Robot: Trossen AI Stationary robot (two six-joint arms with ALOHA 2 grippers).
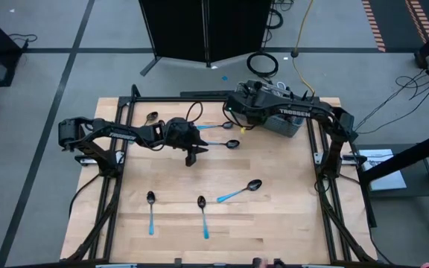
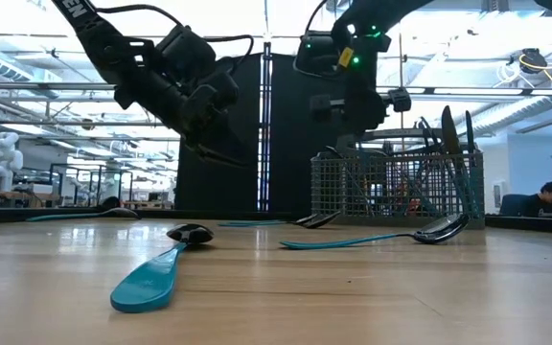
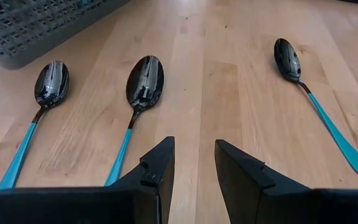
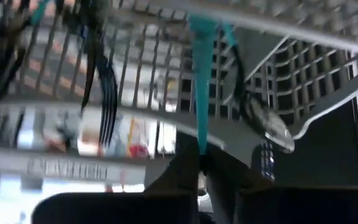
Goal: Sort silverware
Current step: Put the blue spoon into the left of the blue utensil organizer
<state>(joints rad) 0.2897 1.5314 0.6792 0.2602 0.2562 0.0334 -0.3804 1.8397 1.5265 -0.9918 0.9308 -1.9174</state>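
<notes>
Bench: wooden bench (image 1: 289,223) carried loose spoons (image 1: 238,192) and a mesh basket (image 2: 401,187).
Right gripper (image 4: 199,163): over the basket, jaws clamped on a blue-handled piece (image 4: 202,81).
Left gripper (image 3: 194,171): above the bench, jaws apart, empty.
Risk: the piece could snag the mesh and tip the basket.

The right gripper (image 4: 201,163) shows its two dark fingers (image 4: 182,168) pressed close together around the end of a light-blue handle (image 4: 201,81), which rises from between them up into the grey wire-mesh basket (image 4: 316,68). The basket's grid walls and rim fill most of the picture, blurred. Inside, dark fork tines (image 4: 104,93) hang among other dark metal pieces, and a shiny spoon bowl (image 4: 269,127) lies against the mesh beside the held handle.
</notes>
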